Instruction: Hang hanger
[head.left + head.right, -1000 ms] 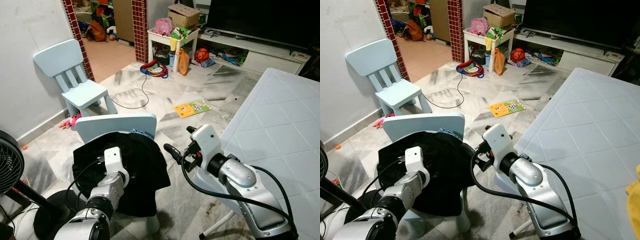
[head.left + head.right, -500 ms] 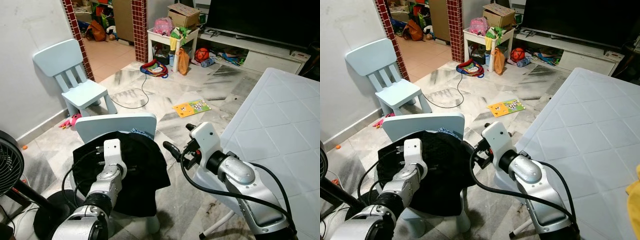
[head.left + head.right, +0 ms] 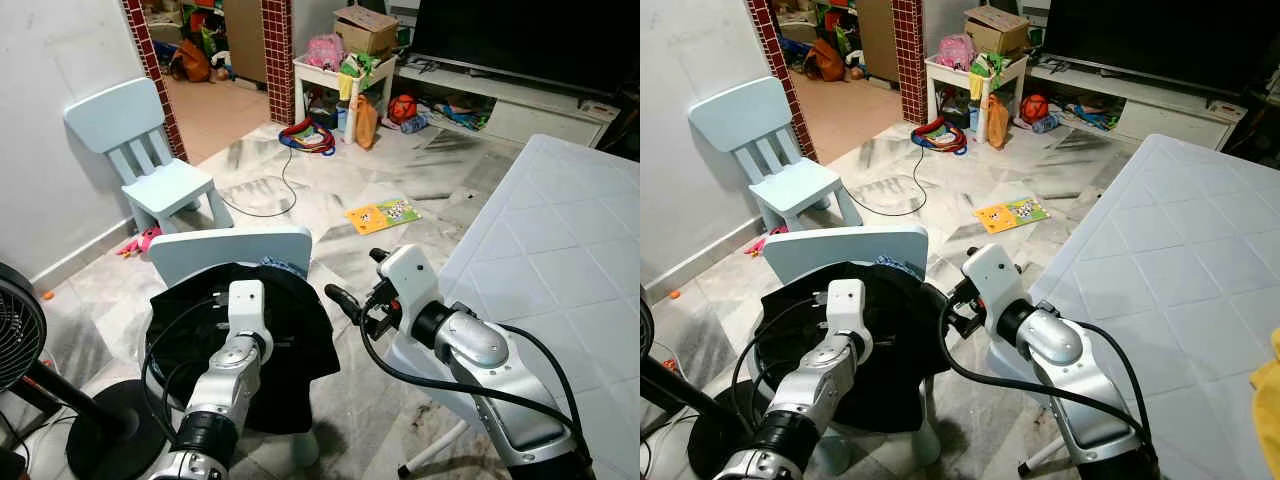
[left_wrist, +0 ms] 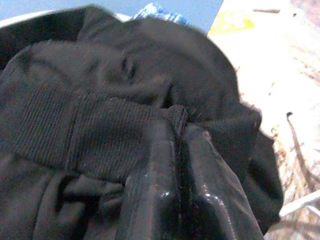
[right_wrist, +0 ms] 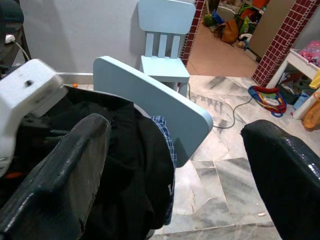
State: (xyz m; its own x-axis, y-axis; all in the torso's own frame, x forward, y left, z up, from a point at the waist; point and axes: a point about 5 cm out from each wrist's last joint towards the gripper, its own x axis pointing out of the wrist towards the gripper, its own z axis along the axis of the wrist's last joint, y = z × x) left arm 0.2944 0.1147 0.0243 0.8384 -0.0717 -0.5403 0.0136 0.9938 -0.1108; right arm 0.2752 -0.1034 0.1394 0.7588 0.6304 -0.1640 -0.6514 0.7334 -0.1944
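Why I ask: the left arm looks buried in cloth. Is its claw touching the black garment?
Touching. The left wrist view shows the left claw shut, pinching a fold of the black garment between its fingers.

Pale blue chair under heaped black garment, marble floor beneath

No readable text, labels, brand names, numbers or signs. A yellow picture book on the marble floor has a printed cover, but its lettering is too small to make out. The cardboard box at the back shows no legible markings.
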